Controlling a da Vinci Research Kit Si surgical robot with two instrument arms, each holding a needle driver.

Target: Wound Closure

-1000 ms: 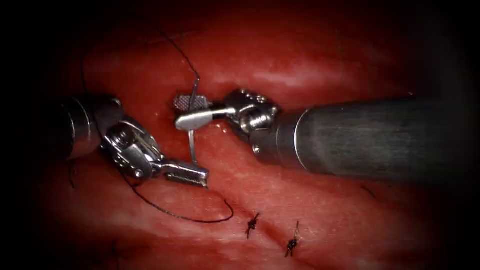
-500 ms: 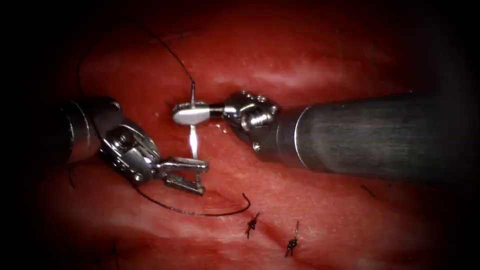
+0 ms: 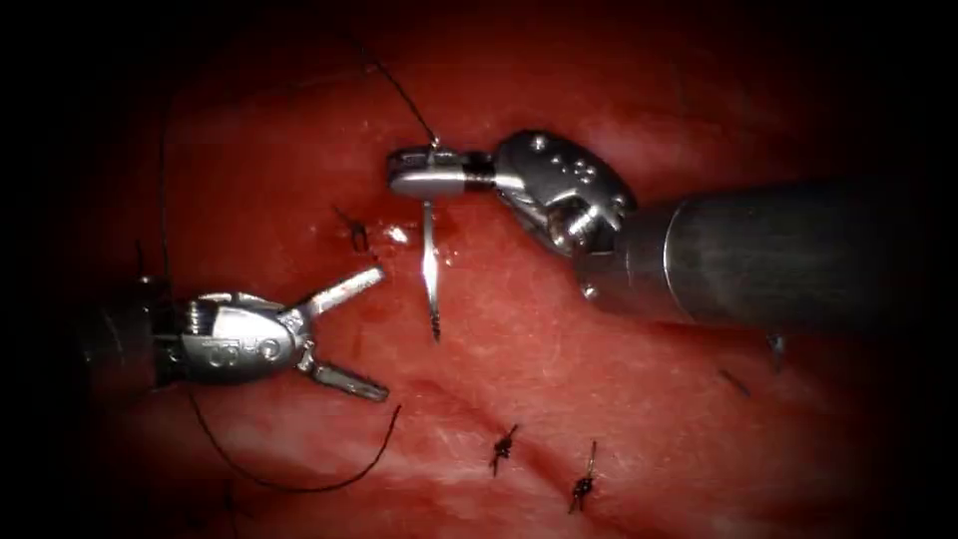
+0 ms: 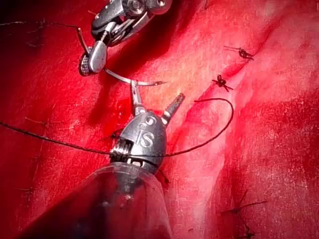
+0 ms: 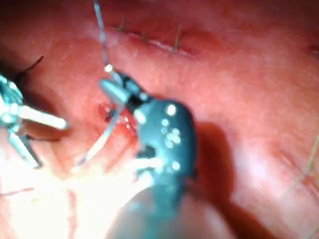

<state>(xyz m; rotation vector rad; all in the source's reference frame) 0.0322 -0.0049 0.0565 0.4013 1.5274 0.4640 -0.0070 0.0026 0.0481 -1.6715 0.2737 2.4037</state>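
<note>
Right tool (image 3: 414,172) has the needle (image 3: 430,268), jaws clamped near its thread end, and the curve hangs down free of the tissue (image 3: 619,399), tip in the air above the surface. A second ago that needle sat lower, with the left tool closed on its tip end; now the left tool (image 3: 349,334) has let go and backed off to the left, jaws spread wide and holding nothing. The right tool has lifted up and away with the needle. Gripping close to the tail looks like a way to keep most of the curve free, judging by how much steel shows below the jaws. The thread (image 3: 399,90) runs up from the needle's tail into the dark, and another length (image 3: 299,486) loops low past the left tool, across its shaft in the left wrist view. There is a small dark mark (image 3: 355,232) with red fluid just left of the needle, between the two tools; whether thread leaves the tissue there I cannot tell. Two finished knots (image 3: 504,447) lie lower along the cut, well apart from both tools. Room: open tissue between needle tip and knots, and clear space to the right of the left tool's jaws. The tight spot is the loose loop near the left shaft, which could snag if that arm swings.
</note>
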